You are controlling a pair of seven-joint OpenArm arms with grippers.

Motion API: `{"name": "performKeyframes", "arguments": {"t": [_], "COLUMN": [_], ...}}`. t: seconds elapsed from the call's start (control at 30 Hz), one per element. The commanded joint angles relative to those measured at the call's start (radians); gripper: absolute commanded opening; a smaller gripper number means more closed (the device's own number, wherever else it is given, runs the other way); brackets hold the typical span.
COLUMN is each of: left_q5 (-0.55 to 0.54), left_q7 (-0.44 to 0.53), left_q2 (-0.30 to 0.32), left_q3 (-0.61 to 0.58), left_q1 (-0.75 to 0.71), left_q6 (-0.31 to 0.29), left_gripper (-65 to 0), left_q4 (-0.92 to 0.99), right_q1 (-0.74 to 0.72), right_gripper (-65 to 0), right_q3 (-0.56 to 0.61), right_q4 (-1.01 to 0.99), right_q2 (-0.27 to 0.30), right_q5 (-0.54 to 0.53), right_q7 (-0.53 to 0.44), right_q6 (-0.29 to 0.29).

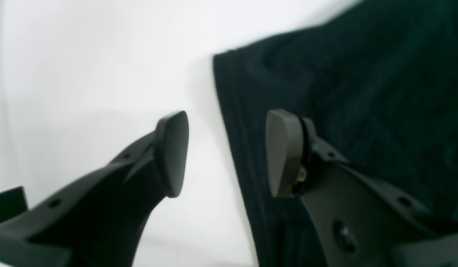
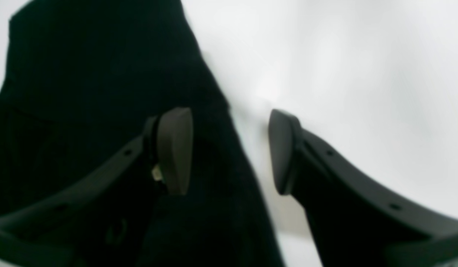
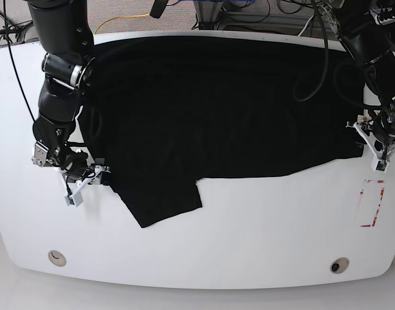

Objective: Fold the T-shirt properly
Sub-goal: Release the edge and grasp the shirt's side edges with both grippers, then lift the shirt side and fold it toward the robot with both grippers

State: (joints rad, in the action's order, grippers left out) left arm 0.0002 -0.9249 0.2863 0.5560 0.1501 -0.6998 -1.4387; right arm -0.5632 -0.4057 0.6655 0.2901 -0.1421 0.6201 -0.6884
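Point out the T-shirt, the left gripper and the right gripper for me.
T-shirt (image 3: 249, 129): base view, on its broad black middle.
Left gripper (image 1: 227, 154): left wrist view, midway between its fingertips.
Right gripper (image 2: 231, 152): right wrist view, midway between its fingertips.

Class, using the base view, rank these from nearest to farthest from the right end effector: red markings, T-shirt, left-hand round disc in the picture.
From the right end effector:
1. T-shirt, right beside it
2. Round disc, picture's left front
3. Red markings, picture's far right

— What sort of place is this?
— It looks like a robotics lab: two robot arms (image 3: 60, 126) reach over a white tabletop (image 3: 268, 226), and loose cables (image 3: 275, 10) trail behind it.
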Motion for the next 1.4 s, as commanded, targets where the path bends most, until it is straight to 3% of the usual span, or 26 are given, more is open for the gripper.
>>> {"name": "performKeyframes", "arguments": {"t": [0.0, 0.23, 0.53, 0.6, 0.73, 0.77, 0.93, 1.37], "left_q5": [-0.009, -0.009, -0.009, -0.01, -0.01, -0.01, -0.012, -0.188], "left_q7": [0.042, 0.16, 0.166, 0.166, 0.165, 0.165, 0.165, 0.165], "left_q2": [0.014, 0.034, 0.066, 0.067, 0.07, 0.07, 0.069, 0.081], "left_q3": [0.0, 0.002, 0.057, 0.097, 0.121, 0.121, 0.121, 0.114], "left_q1": [0.026, 0.021, 0.027, 0.036, 0.084, 0.092, 0.102, 0.154], "left_q6": [0.002, 0.002, 0.07, 0.075, 0.073, 0.071, 0.068, 0.068], "left_gripper": [-33.8, -33.8, -33.2, -32.1, -23.9, -22.1, -21.1, -21.0], "left_q4": [-0.021, -0.017, 0.031, 0.082, 0.164, 0.187, 0.244, 0.47], "right_q1": [-0.031, -0.013, -0.014, -0.016, -0.016, -0.016, -0.016, -0.018], "right_gripper": [-33.6, -33.6, -34.4, -42.0, -59.5, -61.2, -58.7, -65.0], "right_q3": [0.001, 0.001, 0.001, 0.001, 0.001, 0.001, 0.047, 0.063], "right_q4": [0.012, 0.012, 0.013, 0.013, 0.013, 0.013, 0.015, 0.017], "right_q2": [-0.013, -0.064, -0.099, -0.101, -0.101, -0.101, -0.101, -0.101], "right_q5": [-0.02, -0.02, -0.018, -0.018, -0.018, -0.018, -0.018, -0.02], "right_q7": [-0.016, -0.018, -0.018, -0.018, -0.019, -0.019, -0.019, -0.019], "right_q6": [-0.01, -0.01, -0.01, -0.01, -0.01, -0.01, -0.01, -0.01]}}
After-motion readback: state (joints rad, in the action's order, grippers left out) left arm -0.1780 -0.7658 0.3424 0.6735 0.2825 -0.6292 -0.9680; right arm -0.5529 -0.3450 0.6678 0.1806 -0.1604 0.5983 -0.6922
